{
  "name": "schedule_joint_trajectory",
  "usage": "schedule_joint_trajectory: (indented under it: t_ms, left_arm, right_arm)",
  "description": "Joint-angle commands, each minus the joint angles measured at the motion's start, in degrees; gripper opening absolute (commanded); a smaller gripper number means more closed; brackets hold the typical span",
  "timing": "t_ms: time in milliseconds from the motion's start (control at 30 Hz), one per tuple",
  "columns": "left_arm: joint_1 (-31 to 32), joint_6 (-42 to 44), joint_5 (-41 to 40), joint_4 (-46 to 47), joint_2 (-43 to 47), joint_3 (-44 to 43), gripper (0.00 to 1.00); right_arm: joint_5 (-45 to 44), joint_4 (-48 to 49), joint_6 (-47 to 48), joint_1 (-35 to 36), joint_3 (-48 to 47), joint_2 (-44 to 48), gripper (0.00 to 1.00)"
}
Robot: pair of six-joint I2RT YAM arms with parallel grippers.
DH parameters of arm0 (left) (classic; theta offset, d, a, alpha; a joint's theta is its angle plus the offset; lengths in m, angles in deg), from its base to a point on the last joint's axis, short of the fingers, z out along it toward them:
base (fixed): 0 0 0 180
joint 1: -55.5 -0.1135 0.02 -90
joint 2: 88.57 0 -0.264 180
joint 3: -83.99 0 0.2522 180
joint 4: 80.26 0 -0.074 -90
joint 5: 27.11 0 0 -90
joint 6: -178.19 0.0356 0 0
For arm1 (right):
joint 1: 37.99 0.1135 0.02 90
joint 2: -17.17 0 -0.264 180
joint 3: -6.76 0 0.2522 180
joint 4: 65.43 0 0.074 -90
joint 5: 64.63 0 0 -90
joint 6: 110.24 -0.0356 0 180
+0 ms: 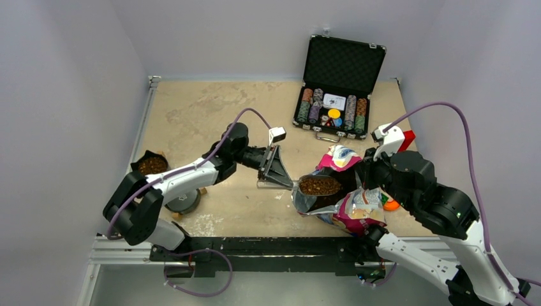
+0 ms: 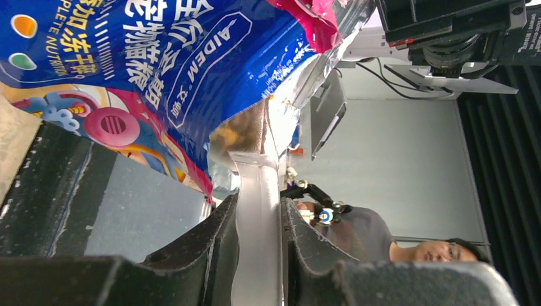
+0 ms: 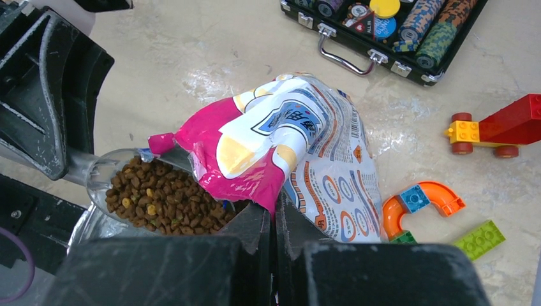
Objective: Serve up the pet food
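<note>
Right pincer [image 3: 274, 213] clenched on pink lip of pet food bag [image 3: 319, 159]; I note left pincer [image 2: 259, 203] grasping clear scoop [image 3: 96, 178] by its handle, bowl full of kibble [image 3: 159, 201]

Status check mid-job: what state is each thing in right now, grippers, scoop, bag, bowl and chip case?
bag, open, pink edge held up
scoop, level at the bag mouth, full of pet food
left gripper, shut on the scoop handle
right gripper, shut on the bag's pink edge
bowl, holds some pet food
chip case, lid open
</note>
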Motion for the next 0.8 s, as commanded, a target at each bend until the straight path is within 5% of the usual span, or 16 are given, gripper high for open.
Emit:
schedule_joint_trajectory:
  t_ms: [0, 767]
  left_arm:
    - [-2.0, 12.6, 0.5, -15.5, 4.9, -5.7, 0.0]
    - [-3.9, 13.0, 4.0, -15.9, 11.2, -5.3, 0.0]
  right_arm:
    - [-1.0, 6.9, -0.1, 0.1, -1.3, 2.2, 0.0]
    - [0.0, 7.9, 0.7, 0.1, -1.0, 2.2, 0.0]
